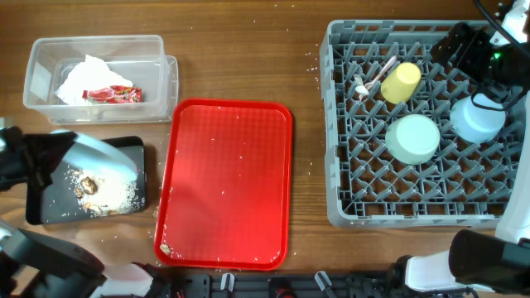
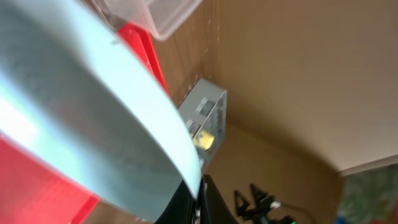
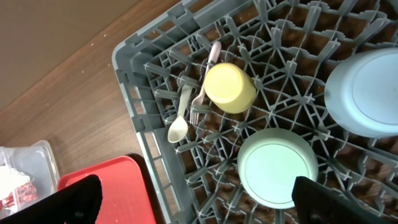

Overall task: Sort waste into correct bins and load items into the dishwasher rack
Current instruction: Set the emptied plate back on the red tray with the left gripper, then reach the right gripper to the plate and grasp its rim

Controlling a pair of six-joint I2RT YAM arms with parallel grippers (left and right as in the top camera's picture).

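Left gripper (image 1: 48, 159) is clamped on the tilted plate (image 1: 101, 154), high above the black tray (image 1: 51, 213) with crumbs (image 1: 93, 190). Right gripper (image 3: 198, 200), fingers wide apart, hovers over the rack (image 1: 331, 165), with the yellow cup (image 3: 229, 87), mint bowl (image 3: 277, 167) and blue bowl (image 3: 367, 93) beneath it.

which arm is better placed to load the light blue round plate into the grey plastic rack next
Left. The left pincer grips the light blue round plate, tilted over the shallow black tray. The right pincer hangs open over the grey plastic rack, far from the plate.
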